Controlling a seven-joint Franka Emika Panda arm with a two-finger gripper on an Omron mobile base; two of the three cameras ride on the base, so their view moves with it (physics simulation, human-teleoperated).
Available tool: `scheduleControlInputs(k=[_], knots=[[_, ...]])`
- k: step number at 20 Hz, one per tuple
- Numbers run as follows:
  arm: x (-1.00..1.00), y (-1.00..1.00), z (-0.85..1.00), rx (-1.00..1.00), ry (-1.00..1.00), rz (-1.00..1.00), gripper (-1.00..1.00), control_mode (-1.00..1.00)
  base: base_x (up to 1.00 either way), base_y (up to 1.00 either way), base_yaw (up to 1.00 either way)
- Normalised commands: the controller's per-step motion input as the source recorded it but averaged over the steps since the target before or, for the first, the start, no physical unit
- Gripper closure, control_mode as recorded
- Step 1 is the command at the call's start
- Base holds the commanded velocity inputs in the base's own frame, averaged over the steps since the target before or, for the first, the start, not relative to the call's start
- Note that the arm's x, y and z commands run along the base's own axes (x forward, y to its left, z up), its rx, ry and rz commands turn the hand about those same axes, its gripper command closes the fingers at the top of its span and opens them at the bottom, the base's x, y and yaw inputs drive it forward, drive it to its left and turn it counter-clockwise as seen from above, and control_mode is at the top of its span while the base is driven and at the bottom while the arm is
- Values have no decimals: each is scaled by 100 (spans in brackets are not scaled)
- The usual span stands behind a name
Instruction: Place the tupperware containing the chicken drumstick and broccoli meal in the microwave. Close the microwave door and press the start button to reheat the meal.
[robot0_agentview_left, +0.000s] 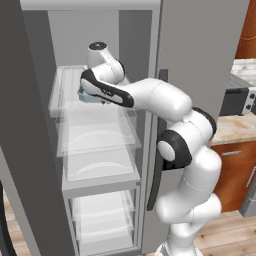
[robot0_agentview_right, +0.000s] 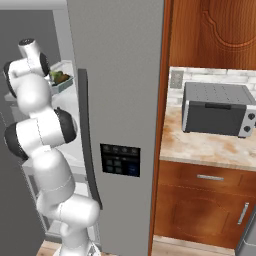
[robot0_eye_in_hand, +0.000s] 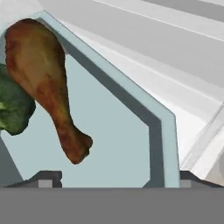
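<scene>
The pale blue-green tupperware sits on an upper shelf of the open fridge, seen also as the tupperware under my hand and the tupperware behind the arm. In it lie the brown chicken drumstick and the dark green broccoli, the broccoli peeking above the rim. My gripper is open, close over the tub's near corner: one fingertip is over the tub's inside, the other outside its rim. The microwave and its door are out of view.
Glass shelves stack below the tub inside the fridge. The closed grey fridge door with a dark handle stands to the right. A grey toaster oven sits on the stone counter above wooden cabinets.
</scene>
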Motion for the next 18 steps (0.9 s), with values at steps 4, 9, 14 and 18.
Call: scheduleControlInputs(k=[4, 9, 14, 18], knots=[[-3, 1, -45, -1, -4, -18, 100, -100, 0, 0, 0], [-43, -6, -28, -7, -27, -25, 100, -100, 0, 0, 0], [-45, -16, -7, -4, -28, -24, 100, -100, 0, 0, 0], [-61, -33, 29, 0, -16, -22, 100, -100, 0, 0, 0]])
